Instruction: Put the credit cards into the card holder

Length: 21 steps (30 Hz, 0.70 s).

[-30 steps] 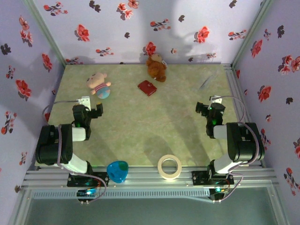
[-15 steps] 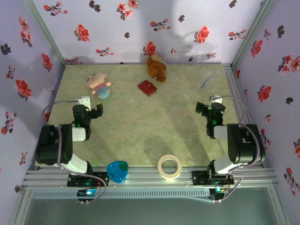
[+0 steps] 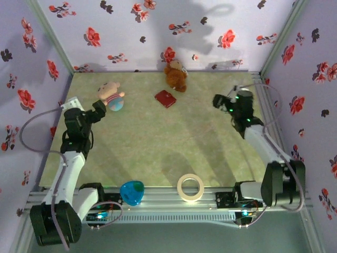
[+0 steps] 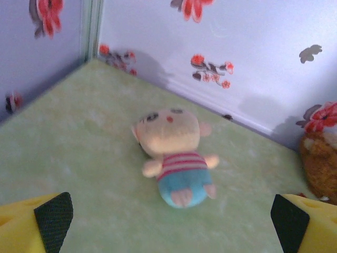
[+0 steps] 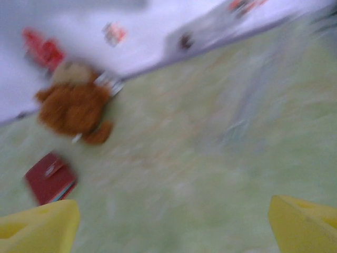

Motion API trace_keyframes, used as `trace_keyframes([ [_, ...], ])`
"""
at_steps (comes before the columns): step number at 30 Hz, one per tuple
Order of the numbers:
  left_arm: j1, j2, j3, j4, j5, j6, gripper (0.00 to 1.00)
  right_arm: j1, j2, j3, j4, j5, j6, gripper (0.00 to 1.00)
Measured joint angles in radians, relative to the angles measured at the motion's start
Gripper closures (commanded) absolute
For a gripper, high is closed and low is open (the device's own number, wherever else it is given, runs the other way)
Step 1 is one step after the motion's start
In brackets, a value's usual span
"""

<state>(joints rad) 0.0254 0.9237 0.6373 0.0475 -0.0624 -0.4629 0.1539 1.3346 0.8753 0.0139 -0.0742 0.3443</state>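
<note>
Both grippers have reached farther out: left gripper and right gripper gape wide, empty. Red wallet lies shut and tilted, one corner toward the back wall; it looks blurry from the right wrist.

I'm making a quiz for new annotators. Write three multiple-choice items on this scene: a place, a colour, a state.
1. Where does the red card holder lie?
A. beside the tape ring
B. just in front of the brown teddy bear
C. at the near edge

2. What colour is the heart-shaped object?
A. blue
B. yellow
C. brown

3. How does the left gripper stand?
A. shut on a card
B. open, holding nothing
C. shut, empty

Answers: B, it lies on the bear's near side; A, its face is blue; B, its fingers stand far apart.
</note>
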Motion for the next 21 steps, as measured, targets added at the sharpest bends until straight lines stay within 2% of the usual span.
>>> trace_keyframes([
  [4, 0.002, -0.01, 0.002, -0.162, 0.106, -0.124, 0.0, 0.155, 0.225, 0.168, -0.082, -0.065, 0.011, 0.23],
  [8, -0.001, -0.016, 0.002, -0.282, 0.209, -0.186, 0.0, 0.261, 0.452, 0.341, -0.094, -0.101, 0.082, 0.37],
  [15, -0.024, -0.021, 0.001, -0.371, 0.35, -0.221, 0.0, 0.318, 0.712, 0.476, -0.014, -0.133, 0.329, 0.42],
  [21, -0.055, 0.02, 0.0, -0.383, 0.414, -0.228, 0.0, 0.32, 0.819, 0.542, 0.045, -0.133, 0.491, 0.48],
])
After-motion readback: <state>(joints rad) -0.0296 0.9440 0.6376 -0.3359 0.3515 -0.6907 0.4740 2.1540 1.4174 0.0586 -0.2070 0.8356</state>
